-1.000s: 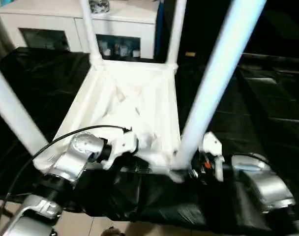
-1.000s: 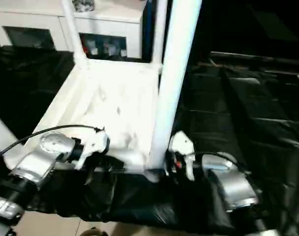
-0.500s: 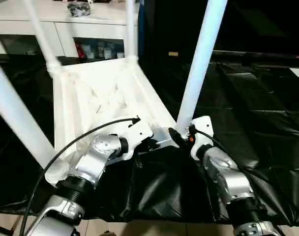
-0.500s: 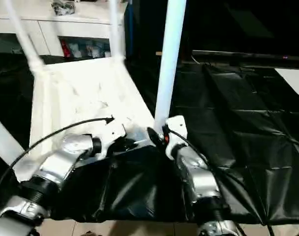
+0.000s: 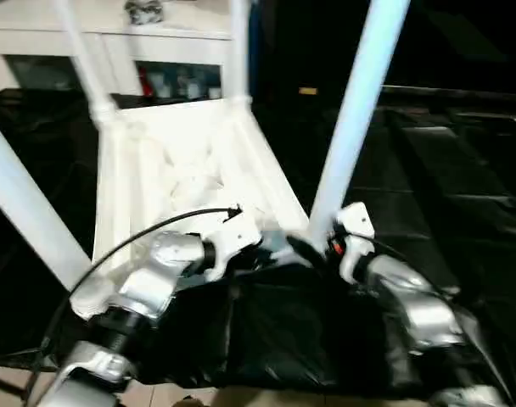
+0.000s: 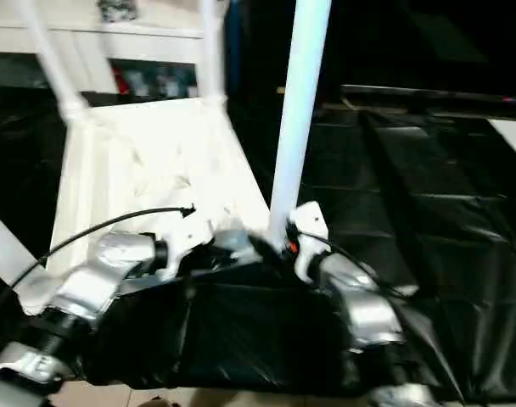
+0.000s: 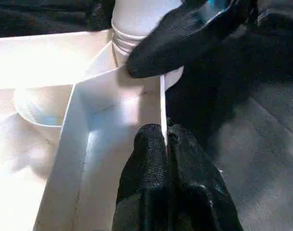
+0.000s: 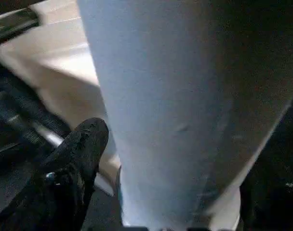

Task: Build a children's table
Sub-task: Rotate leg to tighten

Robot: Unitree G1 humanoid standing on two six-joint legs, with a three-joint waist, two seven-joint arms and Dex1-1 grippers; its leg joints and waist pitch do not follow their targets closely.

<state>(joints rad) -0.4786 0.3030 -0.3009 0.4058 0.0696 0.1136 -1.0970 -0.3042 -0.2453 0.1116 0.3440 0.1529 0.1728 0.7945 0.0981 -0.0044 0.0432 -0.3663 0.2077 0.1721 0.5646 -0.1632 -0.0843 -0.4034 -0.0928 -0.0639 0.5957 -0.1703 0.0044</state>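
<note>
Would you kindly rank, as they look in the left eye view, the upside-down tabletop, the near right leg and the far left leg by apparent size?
1. Tabletop, the largest.
2. Near right leg, though its nearness to the camera enlarges it.
3. Far left leg, the smallest, being farthest away.

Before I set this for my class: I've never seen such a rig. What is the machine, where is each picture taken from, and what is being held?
It is a humanoid robot with two silver arms, each ending in two black fingers. Two pictures come from cameras in its head, looking down over the forearms; the other two come from a camera on each wrist.

On the black-draped work surface lies a white children's table, upside down, its four legs pointing up.

The left gripper is shut on the thin rim of the tabletop. The right gripper sits at the foot of the near right leg; one finger lies beside that leg, but whether it grips the leg is unclear.
</note>
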